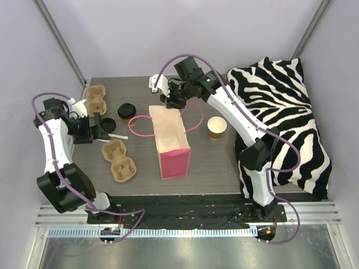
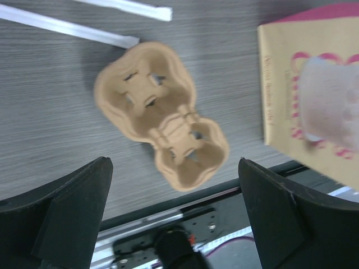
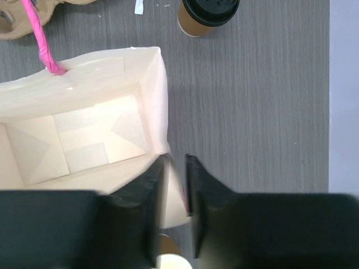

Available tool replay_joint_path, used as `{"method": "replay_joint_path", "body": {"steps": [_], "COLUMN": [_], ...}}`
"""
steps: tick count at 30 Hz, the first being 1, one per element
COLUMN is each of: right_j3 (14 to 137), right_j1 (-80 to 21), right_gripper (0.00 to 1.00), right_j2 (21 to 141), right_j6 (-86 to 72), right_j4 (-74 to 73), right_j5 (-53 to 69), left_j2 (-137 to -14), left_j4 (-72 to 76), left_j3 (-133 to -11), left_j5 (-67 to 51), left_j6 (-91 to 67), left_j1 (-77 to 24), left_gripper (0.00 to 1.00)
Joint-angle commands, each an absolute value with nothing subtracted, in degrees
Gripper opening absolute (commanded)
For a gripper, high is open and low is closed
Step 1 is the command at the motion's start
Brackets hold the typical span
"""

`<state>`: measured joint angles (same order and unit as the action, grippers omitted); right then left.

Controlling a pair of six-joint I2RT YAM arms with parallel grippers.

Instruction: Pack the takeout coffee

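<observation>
One cup carrier (image 1: 118,159) lies left of the paper bag (image 1: 171,140), which stands open mid-desk (image 1: 213,168); a lidless coffee cup (image 1: 216,127) sits just right of it. Left wrist: the left claw (image 2: 174,165) gapes wide, empty, above that carrier. Right wrist: the right claw (image 3: 176,185) pinches the bag's wall (one finger inside, one outside), with a lidded cup (image 3: 207,14) beyond.

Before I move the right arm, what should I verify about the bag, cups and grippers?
1. Right gripper on the tan paper bag rim: ok, wall pinched between its jaws.
2. Bag mouth open, inside empty: ok.
3. Left gripper open and empty above the moulded cardboard cup carrier: ok.
4. Black-lidded paper coffee cup upright, apart from the bag: ok.
5. Lid on the second, open-topped paper cup: not ok.
6. Pinch firm enough to hold: cannot tell.
</observation>
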<state>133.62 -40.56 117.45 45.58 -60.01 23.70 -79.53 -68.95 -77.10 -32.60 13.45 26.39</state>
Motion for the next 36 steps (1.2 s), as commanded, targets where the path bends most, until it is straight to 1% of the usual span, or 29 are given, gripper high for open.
{"method": "replay_joint_path", "body": {"steps": [1,2,3,9,10,12,15,16,18,19,22,25,36], "right_j3": [135.6,135.5,134.8,133.7,133.7,133.5,133.5,133.5,133.4,133.3,132.7,132.2,132.3], "right_j1": [-41.0,-41.0,-41.0,-41.0,-41.0,-41.0,-41.0,-41.0,-41.0,-41.0,-41.0,-41.0,-40.7], "right_gripper": [0.17,0.05,0.01,0.01,0.01,0.01,0.01,0.01,0.01,0.01,0.01,0.01,0.01], "right_j2": [116.8,116.6,116.4,114.0,113.7,112.8,112.0,112.0,111.7,111.7,111.4,111.2,111.3], "right_j6": [46.8,46.8,46.8,46.6,46.4,45.7,45.1,44.9,44.8,44.8,44.4,43.8,42.6], "right_j4": [-60.3,-60.4,-60.3,-59.7,-59.5,-58.8,-58.5,-58.6,-59.0,-59.2,-59.4,-59.3,-58.8], "right_j5": [25.0,25.0,24.9,25.6,25.8,26.0,26.0,25.8,25.7,25.7,25.5,25.4,25.2], "left_j2": [-84.0,-85.9,-86.7,-92.0,-92.5,-93.3,-94.0,-95.0,-96.8,-99.2,-104.1,-106.4,-107.1], "left_j4": [-65.0,-65.3,-65.9,-62.8,-61.4,-57.5,-54.9,-54.3,-55.4,-56.4,-59.9,-60.9,-55.5], "left_j3": [-75.1,-75.1,-75.1,-74.2,-73.9,-73.0,-72.6,-72.8,-74.5,-75.5,-79.4,-80.5,-76.3], "left_j5": [-28.0,-29.1,-29.6,-30.3,-30.1,-30.4,-34.3,-35.8,-37.0,-37.7,-38.3,-37.9,-34.3], "left_j6": [23.2,24.9,27.5,33.3,34.1,35.2,39.4,40.4,43.6,44.8,47.9,49.7,50.5], "left_j1": [26.8,26.7,26.7,26.8,26.9,27.0,27.0,26.9,26.7,26.4,25.9,25.2,22.1], "left_gripper": [1.0,1.0,1.0,0.99,0.96,0.93,0.87,0.83,0.77,0.71,0.63,0.59,0.5]}}
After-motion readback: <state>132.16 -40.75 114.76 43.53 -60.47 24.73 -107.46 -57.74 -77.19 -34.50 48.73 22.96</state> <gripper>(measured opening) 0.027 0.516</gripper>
